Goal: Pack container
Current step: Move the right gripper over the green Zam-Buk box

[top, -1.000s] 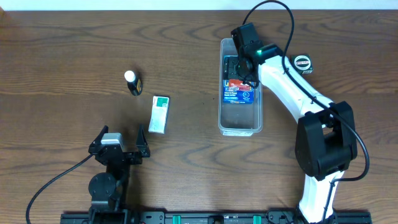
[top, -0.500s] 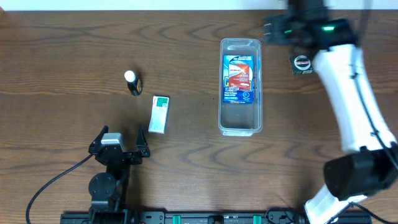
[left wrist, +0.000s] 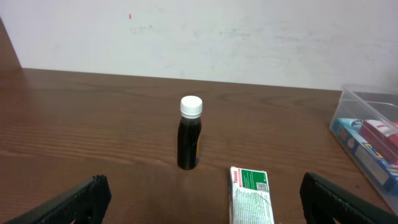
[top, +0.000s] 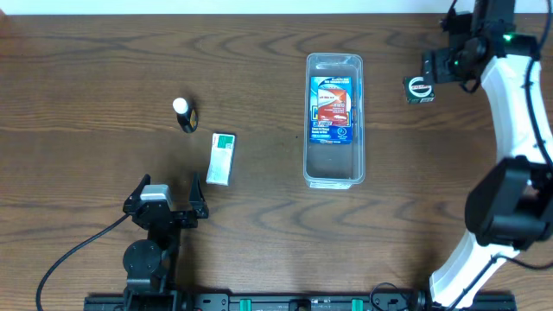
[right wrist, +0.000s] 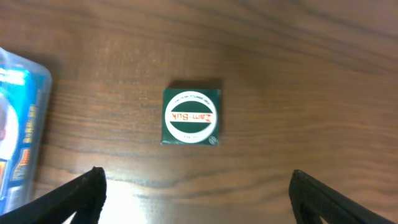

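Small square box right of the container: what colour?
Dark green box with a white oval label; clearest in right wrist view.

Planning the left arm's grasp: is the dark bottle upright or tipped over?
Upright. In the left wrist view the bottle stands on its base, white cap on top.

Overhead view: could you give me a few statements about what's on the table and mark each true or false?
1. A blue and red packet lies inside the container. True.
2. The dark bottle lies on its side. False: it stands upright.
3. The green and white box is inside the container. False: it lies on the table outside it.
4. The right tool is open and holds nothing. True.
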### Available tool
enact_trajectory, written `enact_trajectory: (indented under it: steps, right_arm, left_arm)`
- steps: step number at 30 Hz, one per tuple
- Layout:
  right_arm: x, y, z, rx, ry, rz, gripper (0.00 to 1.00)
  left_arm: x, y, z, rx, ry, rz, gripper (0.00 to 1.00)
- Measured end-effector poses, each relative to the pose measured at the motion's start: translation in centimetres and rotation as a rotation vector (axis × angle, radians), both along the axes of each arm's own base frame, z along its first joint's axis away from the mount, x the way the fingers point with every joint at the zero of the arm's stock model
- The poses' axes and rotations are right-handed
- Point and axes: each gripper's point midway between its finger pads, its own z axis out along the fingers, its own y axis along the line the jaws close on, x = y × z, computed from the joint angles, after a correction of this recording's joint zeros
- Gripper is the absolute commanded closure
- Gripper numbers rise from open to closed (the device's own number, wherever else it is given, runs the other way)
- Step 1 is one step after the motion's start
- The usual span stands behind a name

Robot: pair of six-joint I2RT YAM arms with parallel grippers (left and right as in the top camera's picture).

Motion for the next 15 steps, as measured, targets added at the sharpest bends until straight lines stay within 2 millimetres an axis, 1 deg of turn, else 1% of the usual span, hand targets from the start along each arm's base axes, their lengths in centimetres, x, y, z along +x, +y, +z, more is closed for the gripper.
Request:
enact_trajectory:
  steps: [5, 11, 13, 15]
  right_arm:
    - [0.9, 0.2, -4.6, 0.007, 0.064, 0.044, 0.04]
    - [0.8, 0.3, -10.0, 0.02, 0.159, 0.059, 0.05]
    - [0.7, 0.4, -11.3, 0.024, 0.182, 0.06, 0.05]
    - [0.8, 0.4, -12.1, 0.027, 0.19, 0.061, 0.07]
  left_arm:
    - [0.0, 0.0, 0.0, 0.0, 0.0, 0.0, 0.02]
    - [0.0, 0.0, 0.0, 0.0, 0.0, 0.0, 0.02]
    - [0.0, 0.0, 0.0, 0.0, 0.0, 0.0, 0.02]
    - [0.0, 0.0, 0.0, 0.0, 0.0, 0.0, 0.02]
